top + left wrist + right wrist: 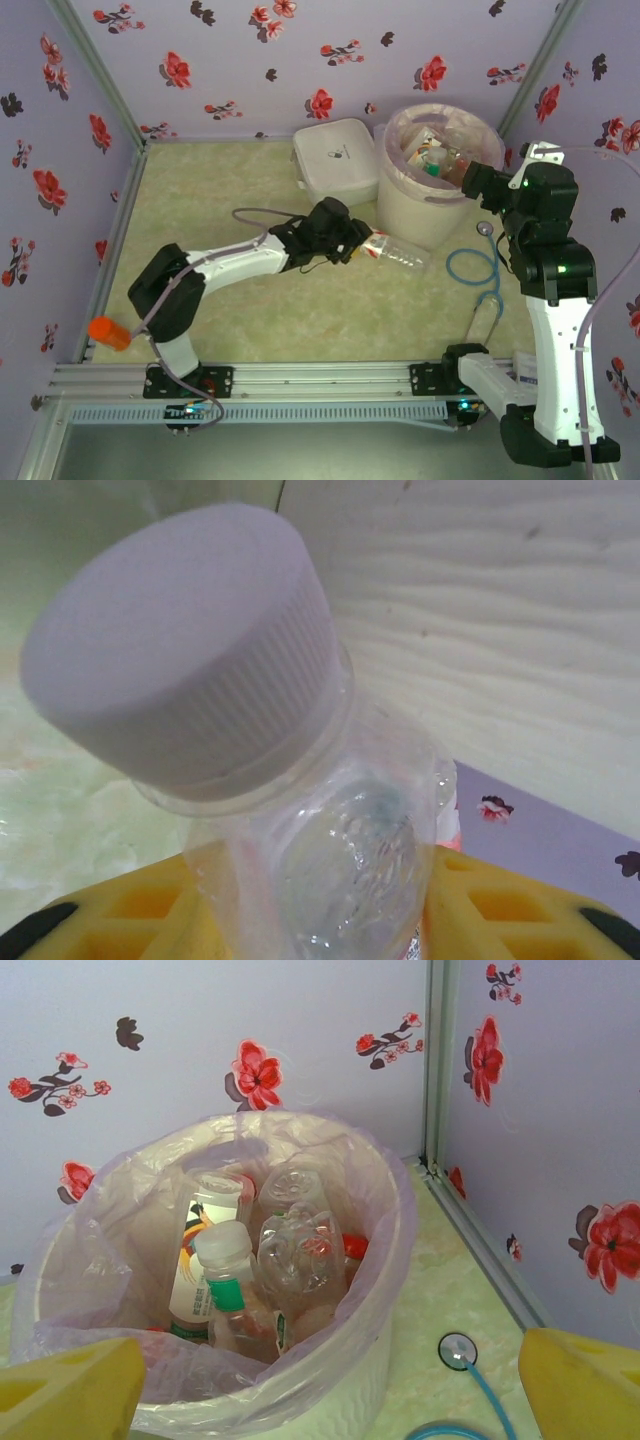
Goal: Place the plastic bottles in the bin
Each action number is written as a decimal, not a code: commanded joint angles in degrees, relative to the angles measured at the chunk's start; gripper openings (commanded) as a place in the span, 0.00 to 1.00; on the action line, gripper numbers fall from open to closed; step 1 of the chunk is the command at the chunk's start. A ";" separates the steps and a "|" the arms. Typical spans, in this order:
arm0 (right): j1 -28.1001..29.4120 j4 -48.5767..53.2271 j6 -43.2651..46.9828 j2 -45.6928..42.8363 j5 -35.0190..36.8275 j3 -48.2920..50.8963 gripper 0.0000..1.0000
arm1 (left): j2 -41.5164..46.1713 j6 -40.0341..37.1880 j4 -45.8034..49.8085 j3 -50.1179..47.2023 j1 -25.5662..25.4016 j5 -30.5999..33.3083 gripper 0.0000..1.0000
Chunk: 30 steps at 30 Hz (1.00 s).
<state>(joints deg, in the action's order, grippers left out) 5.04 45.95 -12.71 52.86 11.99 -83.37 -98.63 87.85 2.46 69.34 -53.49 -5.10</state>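
The left gripper (352,243) reaches to the middle of the table (260,310), a smooth, pale, marble-patterned surface. Its jaws are closed on the neck end of a clear bottle (400,255). The bottle is pointing toward the right edge, just in front of the bin (410,210). It is raised off the table.

The left wrist view shows what the top view cannot. There is a ribbed white screw cap (180,640) and a thin, crinkled, see-through body squeezed between the yellow moulded fingers (110,910). Behind it is the bin's wall, which is white with faint wavy ridges.

The bin is a round white bucket in the far right corner of the table. A filmy pinkish bag liner (110,1260) is folded loosely over its rim. The right gripper (478,182) hovers at the bin's right rim, its yellow fingertips (70,1380) spread wide apart with nothing between them.

The right wrist view looks down into the bin. Several bottles (295,1250) stand jumbled there, clear and dented. One has a white cap and a green-and-white label (225,1250), and one shows a red cap. From above they are only a blur of colour.

A flat white box with rounded corners (335,158) sits at the far edge, just left of the bin. A blue cable (462,268) loops on the table near the right edge and ends in a small round metal disc (457,1350).
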 commanded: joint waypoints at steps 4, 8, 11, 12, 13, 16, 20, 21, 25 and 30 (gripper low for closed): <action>0.19 1.72 -0.56 1.01 -4.33 -1.69 0.96 | 8.80 -9.70 5.36 -2.54 2.70 8.52 0.39; 0.23 2.45 0.24 0.97 -7.20 -1.44 0.96 | 13.66 -15.34 5.01 -5.36 4.85 10.08 0.37; 0.22 3.33 1.59 0.85 -9.40 -1.91 0.96 | 17.45 -21.17 7.23 -6.58 6.57 11.90 0.37; 0.22 3.79 2.25 0.98 -10.18 -2.30 0.96 | 18.57 -23.66 8.57 -6.58 7.07 12.37 0.37; 0.24 4.28 2.98 1.01 -10.82 -2.64 0.96 | 19.63 -26.45 9.83 -6.36 7.64 12.65 0.37; 0.19 7.55 6.13 1.96 -13.48 -4.83 0.96 | 21.66 -35.90 14.15 -4.64 8.82 13.07 0.37; 0.22 12.42 8.64 4.08 -19.59 -8.60 0.95 | 22.82 -49.99 21.38 -0.06 9.85 13.10 0.38; 0.23 12.83 8.83 4.30 -21.97 -9.11 0.95 | 23.02 -53.16 22.85 0.85 10.14 13.10 0.38; 0.23 12.94 9.37 5.30 -32.64 -9.78 0.93 | 23.39 -66.02 27.51 4.15 10.70 13.02 0.39; 0.52 9.33 6.51 7.51 -41.86 -8.67 0.89 | 24.63 -75.26 29.56 5.18 10.69 11.90 0.39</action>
<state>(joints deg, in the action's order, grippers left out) 5.04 57.43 -5.04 59.18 -20.67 -91.83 -76.07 23.31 28.47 73.14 -43.09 6.72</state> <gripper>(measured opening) 0.893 0.394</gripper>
